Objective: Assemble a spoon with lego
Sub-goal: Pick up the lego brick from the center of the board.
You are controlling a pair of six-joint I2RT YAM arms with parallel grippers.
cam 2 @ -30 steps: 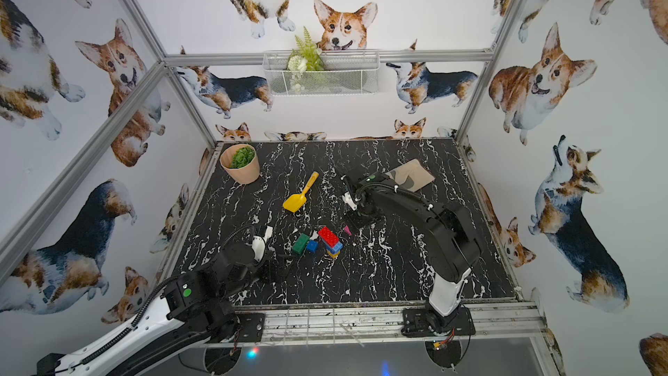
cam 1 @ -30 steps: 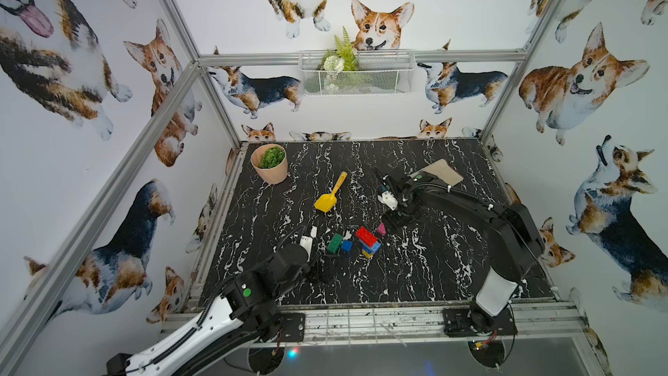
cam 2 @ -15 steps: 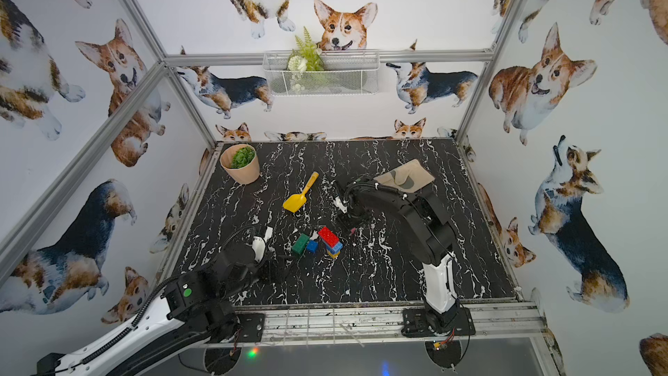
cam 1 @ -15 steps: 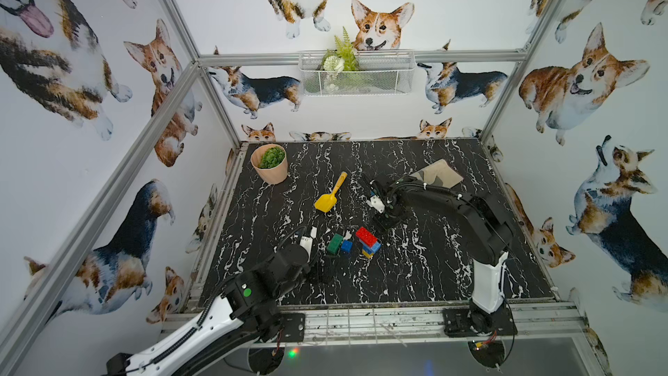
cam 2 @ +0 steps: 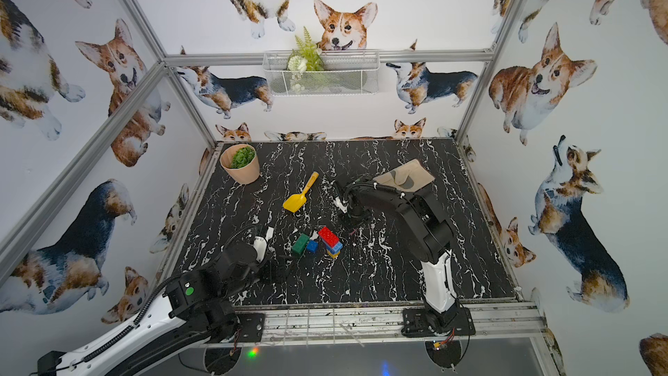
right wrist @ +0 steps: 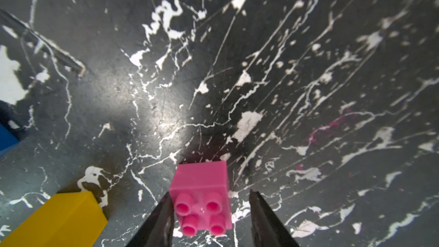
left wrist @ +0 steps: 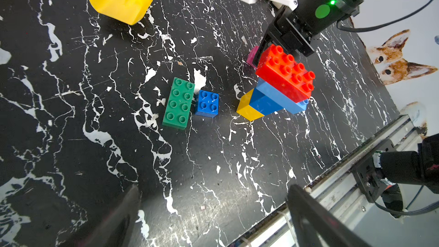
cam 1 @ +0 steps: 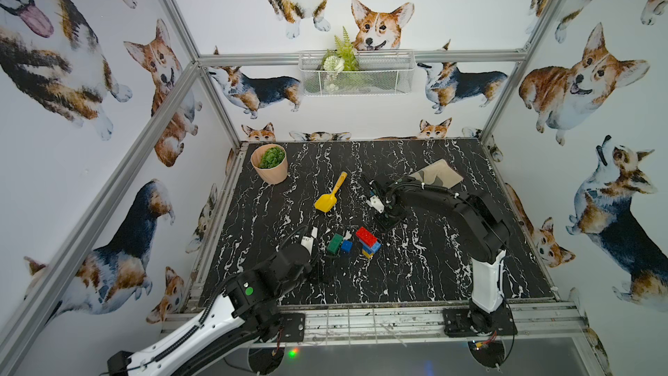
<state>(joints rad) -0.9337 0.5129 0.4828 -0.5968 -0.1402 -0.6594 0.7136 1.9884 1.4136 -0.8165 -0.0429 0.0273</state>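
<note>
A partly built spoon point(left wrist: 280, 84) stands mid-table as a stack of yellow, dark blue, light blue and red lego point(cam 1: 368, 242). A green brick point(left wrist: 178, 103) and a small blue brick point(left wrist: 206, 103) lie beside it. Just behind the stack sits a pink brick point(right wrist: 200, 186), with my right gripper point(right wrist: 210, 196) down around it. One finger touches the brick and a gap shows at the other, so the gripper is open. In both top views the gripper point(cam 1: 385, 224) hides the brick. My left gripper point(left wrist: 213, 191) hovers wide open and empty near the front edge.
A yellow toy shovel point(cam 1: 329, 198) lies behind the bricks. A plant pot point(cam 1: 271, 164) stands at the back left, and a tan glove point(cam 1: 439, 175) lies at the back right. The metal front rail point(left wrist: 344, 186) runs close to my left gripper.
My right gripper has come forward and down over the pink brick, and its jaws have narrowed around it. The left arm has not moved.
</note>
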